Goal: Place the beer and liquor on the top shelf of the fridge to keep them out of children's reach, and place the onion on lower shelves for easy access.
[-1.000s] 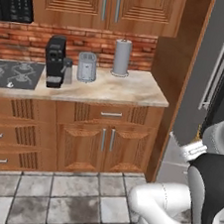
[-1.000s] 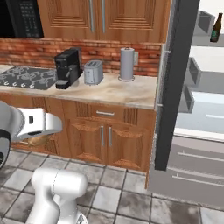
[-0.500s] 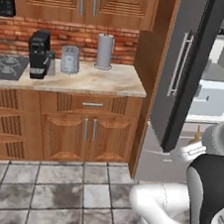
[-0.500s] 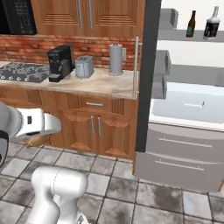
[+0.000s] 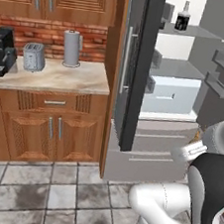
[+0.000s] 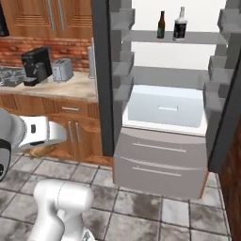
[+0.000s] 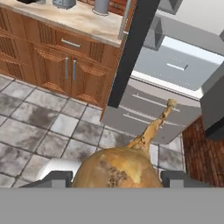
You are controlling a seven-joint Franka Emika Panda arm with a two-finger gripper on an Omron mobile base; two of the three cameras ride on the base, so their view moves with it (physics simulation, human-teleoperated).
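The tan-yellow onion (image 7: 118, 168) fills the bottom of the hand view, its thin stem pointing up toward the fridge. My gripper (image 7: 116, 178) is shut on it, one dark fingertip (image 7: 57, 178) on each side. The fridge (image 6: 164, 108) stands open ahead with its white interior showing. The slim brown beer (image 6: 161, 25) and the squat clear liquor (image 6: 180, 24) stand upright side by side on the top shelf (image 6: 197, 37). In the left base view the liquor (image 5: 183, 17) stands on that same top shelf (image 5: 194, 31). The lower shelves (image 6: 164, 75) below them are bare.
The fridge's dark open door (image 5: 140, 63) stands edge-on between the counter (image 5: 53, 76) and the interior. A coffee machine (image 6: 35, 66), toaster (image 6: 62, 69) and paper towel roll (image 5: 71, 47) sit on the counter. Grey freezer drawers (image 6: 157, 164) close the fridge's base above the tiled floor (image 7: 39, 127).
The base has driven to the right, so the whole scene has slid left and the open fridge now faces both base cameras. The bottles have stayed on their shelf.
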